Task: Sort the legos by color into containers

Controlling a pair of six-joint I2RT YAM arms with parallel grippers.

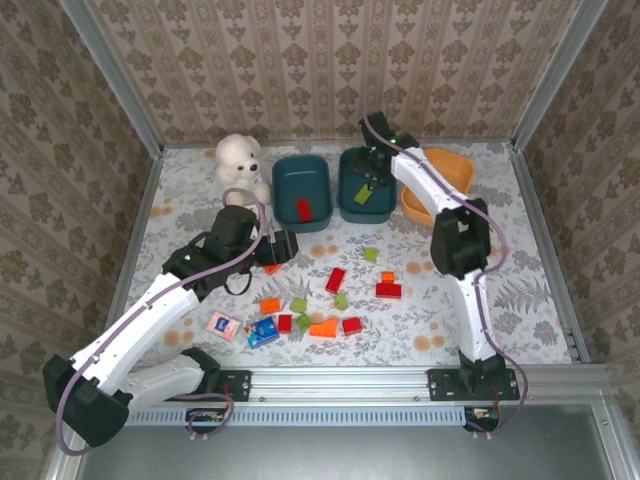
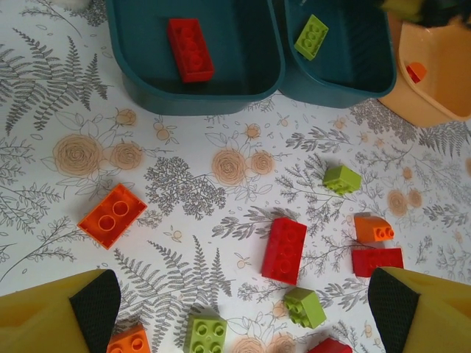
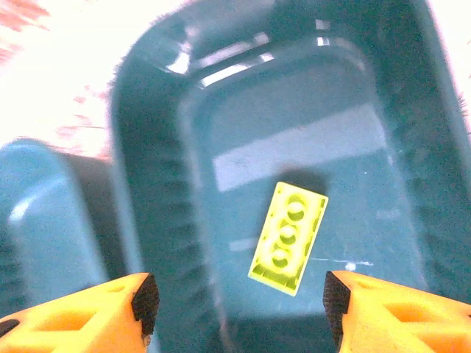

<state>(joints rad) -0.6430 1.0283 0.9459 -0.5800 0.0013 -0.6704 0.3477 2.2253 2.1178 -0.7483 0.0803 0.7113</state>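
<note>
Where the two white arms are bolted to a ribbed metal rail, the bench begins, a flat white cover printed with grey ferns and tan flowers. Nearest lie a pink-and-white card, its print too small to read, and a blue toy piece just beside it.

Around and beyond these the loose legos are scattered at mid-bench. They are small, glossy, studded blocks in red, orange and light green. The left gripper hangs over the left of this scatter, its jaws wide apart and gripping nothing. Its yellow fingers are faced with black textured pads. An orange brick and a long red brick lie on the bench ahead of them.

Farther back the containers stand in a row, three smooth plastic tubs with rounded corners.
- **The left teal tub** holds one red brick.
- **The middle teal tub**, close against it, holds one light-green brick lying flat, studs down.
- **The orange tub** holds a small orange piece and is partly hidden by the right arm crossing it.

The right gripper hovers over the middle tub with its jaws apart, and the green brick lies below them untouched. A white plush teddy bear sits left of the tubs. Patterned wallpaper closes the scene.
</note>
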